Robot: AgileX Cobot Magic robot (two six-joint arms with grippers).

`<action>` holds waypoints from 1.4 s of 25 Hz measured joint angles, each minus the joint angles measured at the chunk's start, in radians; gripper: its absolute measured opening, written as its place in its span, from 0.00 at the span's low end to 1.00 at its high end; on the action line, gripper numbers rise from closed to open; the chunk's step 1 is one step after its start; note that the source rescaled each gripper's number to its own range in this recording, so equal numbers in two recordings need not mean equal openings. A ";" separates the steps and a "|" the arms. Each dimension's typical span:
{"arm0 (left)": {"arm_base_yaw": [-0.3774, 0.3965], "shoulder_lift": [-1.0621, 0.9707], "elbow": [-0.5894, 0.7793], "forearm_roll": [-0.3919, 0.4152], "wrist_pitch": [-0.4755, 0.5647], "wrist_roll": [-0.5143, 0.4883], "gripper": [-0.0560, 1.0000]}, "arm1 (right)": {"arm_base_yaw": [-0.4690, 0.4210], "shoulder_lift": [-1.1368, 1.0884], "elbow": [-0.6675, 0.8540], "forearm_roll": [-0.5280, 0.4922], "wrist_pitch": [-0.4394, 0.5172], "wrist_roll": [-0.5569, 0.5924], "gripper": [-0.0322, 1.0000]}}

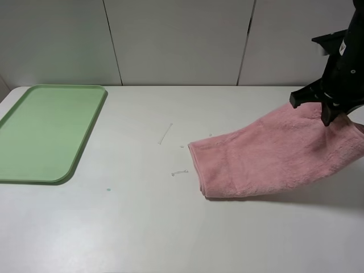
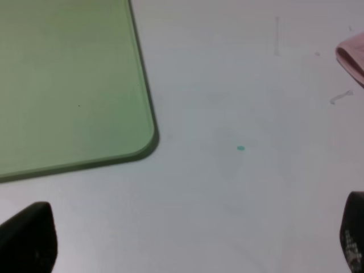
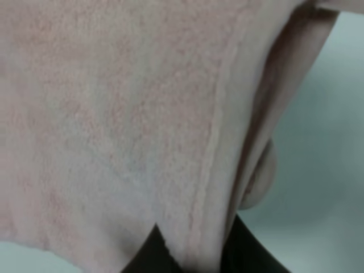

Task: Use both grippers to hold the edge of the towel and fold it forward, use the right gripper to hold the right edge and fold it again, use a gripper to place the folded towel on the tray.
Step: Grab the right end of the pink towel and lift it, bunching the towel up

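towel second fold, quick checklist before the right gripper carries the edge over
1. Right gripper shut on towel edge: ok.
2. Right end lifted off the table: ok.
3. Left end lying on the table: ok.
4. Left gripper open, apart from the towel: ok.
5. Tray bare: ok.
6. All layers in the pinch: cannot tell.

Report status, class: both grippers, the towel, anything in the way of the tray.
Right gripper shut on towel, right edge lifted off table. Left gripper open, empty, near tray corner. Only small specks between towel and tray.
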 joint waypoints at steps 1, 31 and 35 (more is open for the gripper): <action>0.000 0.000 0.000 0.000 0.000 0.000 1.00 | 0.000 0.000 -0.006 0.003 0.011 0.000 0.08; 0.000 0.000 0.000 0.000 0.000 0.000 1.00 | 0.334 0.000 -0.009 0.164 -0.107 0.242 0.08; 0.000 0.000 0.000 0.000 0.000 0.000 1.00 | 0.376 0.000 -0.009 0.168 -0.154 0.278 0.08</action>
